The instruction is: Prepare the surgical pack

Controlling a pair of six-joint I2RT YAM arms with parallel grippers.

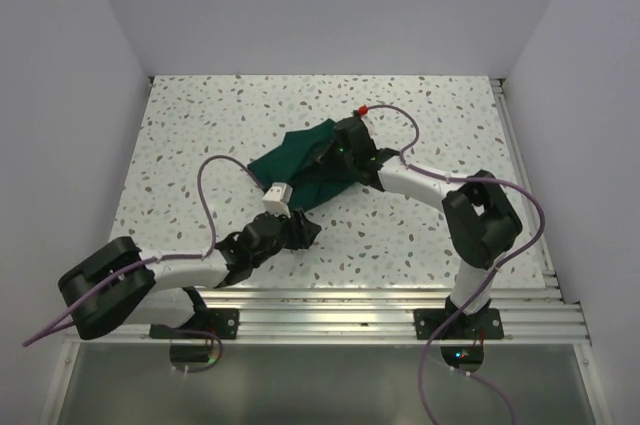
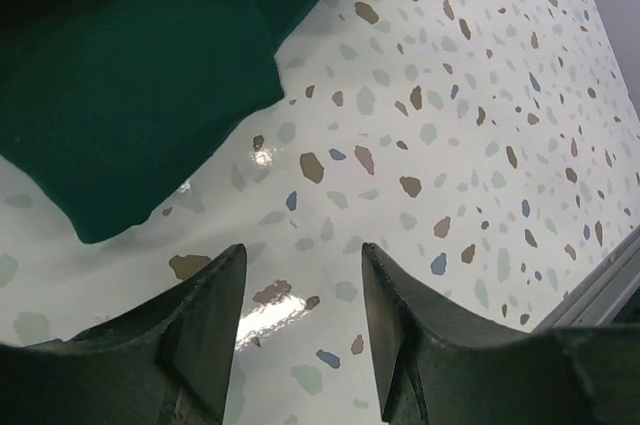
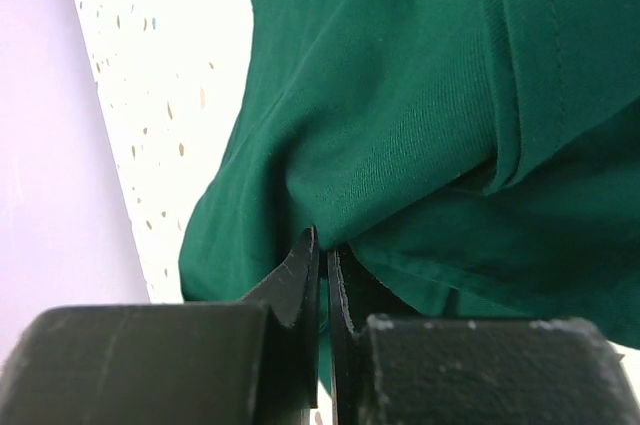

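The right gripper [image 3: 322, 243] has its two fingers pressed together, and between their tips it pinches a fold of the green cloth [image 3: 400, 125]. In the right wrist view the cloth hangs from this pinch in soft folds, with a stitched hem that runs down on the right side. Under the fold and to the left, the speckled table [image 1: 200, 145] is visible.

The left gripper [image 2: 302, 250] is spread, with a clear gap between its fingers, and nothing is between them. It points at a low slant over the bare table. In the left wrist view a rounded, doubled corner of the cloth lies on the table beyond the fingers, to the upper left, near them but not touching. Whether the fingertips touch the table surface, I cannot tell.

From the top view, the cloth is a crumpled bundle near the middle of the table, a little toward the far side. The right arm reaches it from the right and the left arm from the near left, so the bundle sits between the two grippers. A purple cable [image 1: 205, 195] loops over the table beside the left arm. Metal rails [image 1: 350, 310] run along the near edge, where both arm bases stand, and plain pale walls [image 1: 300, 5] close the table on three sides.
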